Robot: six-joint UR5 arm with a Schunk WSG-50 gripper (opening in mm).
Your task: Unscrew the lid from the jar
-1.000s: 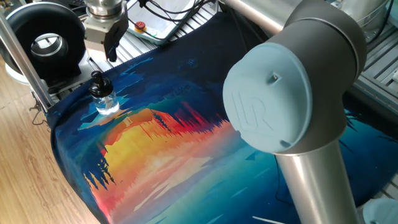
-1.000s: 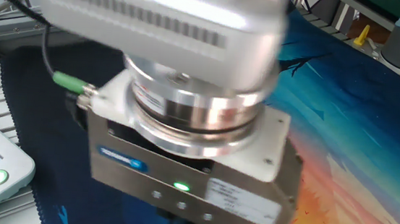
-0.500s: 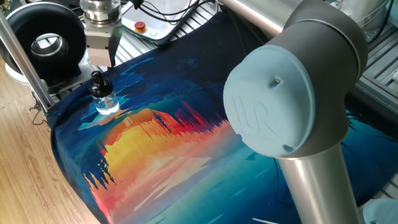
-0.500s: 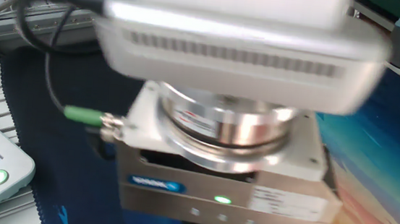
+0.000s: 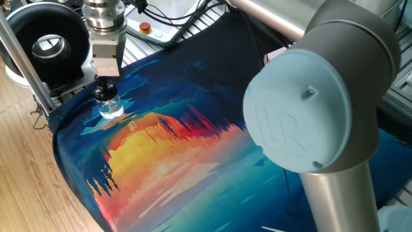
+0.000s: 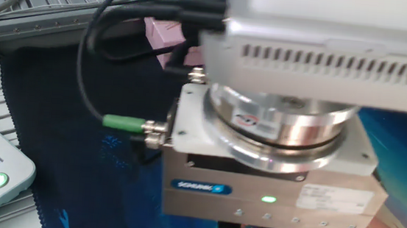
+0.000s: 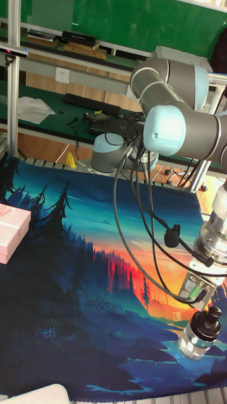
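The jar (image 5: 111, 107), small and of clear glass, stands upright near the far left corner of the painted cloth (image 5: 193, 96); the tall fixed view shows the jar (image 7: 197, 341) at the lower right. Its black rounded lid (image 7: 212, 319) is on the neck. My gripper (image 5: 105, 82) points straight down right over the lid (image 5: 101, 89), its dark fingertips level with the cap's top and apart on either side. In the tall view the gripper (image 7: 205, 307) sits just above the cap. The other fixed view shows only the gripper's body; jar and lid are hidden there.
A large black ring device (image 5: 48, 42) stands behind the jar beside a metal frame post (image 5: 19, 58). A control pad (image 5: 147, 27) lies past the cloth's far edge. A pink box (image 7: 12, 232) rests at the cloth's far side. The arm's big elbow (image 5: 309, 122) fills the right foreground.
The gripper moved level, from behind the jar to right over the lid. The elbow shifted right. The jar stayed put.
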